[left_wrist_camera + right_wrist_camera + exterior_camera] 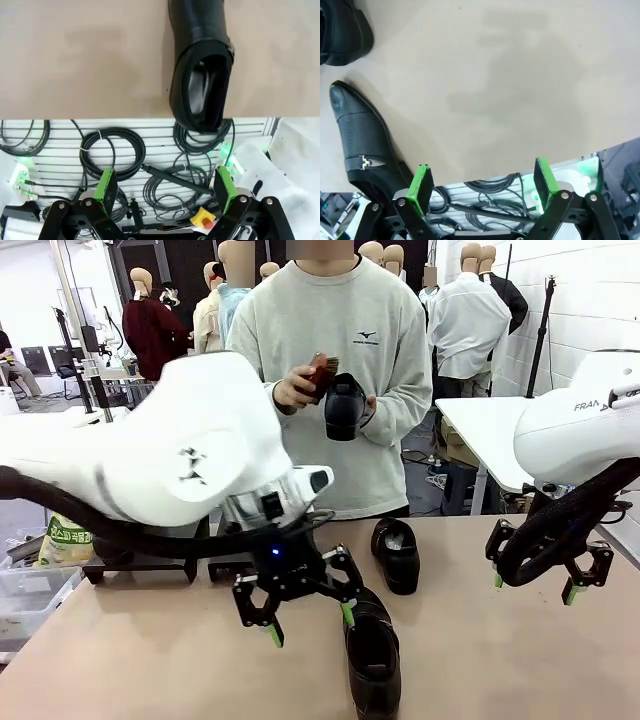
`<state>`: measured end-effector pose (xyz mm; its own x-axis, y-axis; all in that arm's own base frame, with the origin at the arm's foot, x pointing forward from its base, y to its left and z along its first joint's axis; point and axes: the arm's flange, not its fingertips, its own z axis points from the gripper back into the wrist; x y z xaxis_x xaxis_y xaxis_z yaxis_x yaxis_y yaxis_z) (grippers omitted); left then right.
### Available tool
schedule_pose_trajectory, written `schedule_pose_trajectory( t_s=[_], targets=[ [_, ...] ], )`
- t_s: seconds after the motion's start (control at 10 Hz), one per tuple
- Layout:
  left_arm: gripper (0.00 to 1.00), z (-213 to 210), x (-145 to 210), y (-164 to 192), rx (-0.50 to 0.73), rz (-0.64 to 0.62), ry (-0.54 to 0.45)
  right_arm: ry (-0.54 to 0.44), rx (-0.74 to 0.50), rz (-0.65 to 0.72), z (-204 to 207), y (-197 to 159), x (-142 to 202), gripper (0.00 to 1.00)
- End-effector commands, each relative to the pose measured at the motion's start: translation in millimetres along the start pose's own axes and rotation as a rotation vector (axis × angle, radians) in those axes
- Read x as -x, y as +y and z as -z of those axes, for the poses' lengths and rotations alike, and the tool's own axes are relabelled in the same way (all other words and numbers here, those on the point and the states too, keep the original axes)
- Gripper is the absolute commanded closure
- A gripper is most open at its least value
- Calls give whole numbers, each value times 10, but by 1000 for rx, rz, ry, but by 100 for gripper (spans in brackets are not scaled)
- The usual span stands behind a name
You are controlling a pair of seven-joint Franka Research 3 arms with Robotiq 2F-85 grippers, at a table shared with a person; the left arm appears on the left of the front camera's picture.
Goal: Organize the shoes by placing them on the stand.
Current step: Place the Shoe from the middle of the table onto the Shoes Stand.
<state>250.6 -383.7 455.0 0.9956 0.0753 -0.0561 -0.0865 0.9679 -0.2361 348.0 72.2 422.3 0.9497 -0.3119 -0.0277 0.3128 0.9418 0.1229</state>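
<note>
In the front view, the left gripper [310, 625] is hanging spread wide just beside the near shoe [373, 660]. Its white arm [150, 440] is blocking part of the black stand [140, 566]. The far shoe [397, 556] is lying mid-table. A person [340, 330] is holding a third shoe [345, 407] and a brush [321, 370]. The right gripper [532, 585] is hovering, jaws spread.

In the left wrist view, the near shoe's heel is lying at the table [75, 60] edge, above coiled cables [112, 152].

In the right wrist view, both table shoes are lying left of the spread fingers.
</note>
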Motion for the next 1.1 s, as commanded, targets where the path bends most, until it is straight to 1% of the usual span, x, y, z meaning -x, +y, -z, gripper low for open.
schedule_pose_trajectory(
  t_s=[0.0,0.2,0.3,0.5,0.6,1.0],
  targets=[
    [0,204,-206,-231,-69,-37,8,2,9,-9,-1,-17,1,0],
    [0,427,-205,-340,-96,-43,42,2,9,-9,-1,-17,1,0],
    [0,529,-201,-368,-88,-52,43,2,9,-9,-1,-17,1,0],
    [0,722,-265,-372,-38,-103,-4,2,9,-9,-1,-17,1,0],
    [0,827,-279,-363,-40,-109,-39,2,9,-9,-1,-17,1,0],
    [0,1149,-337,-329,-87,-82,-114,2,9,-9,-1,-17,1,0]
  ],
)
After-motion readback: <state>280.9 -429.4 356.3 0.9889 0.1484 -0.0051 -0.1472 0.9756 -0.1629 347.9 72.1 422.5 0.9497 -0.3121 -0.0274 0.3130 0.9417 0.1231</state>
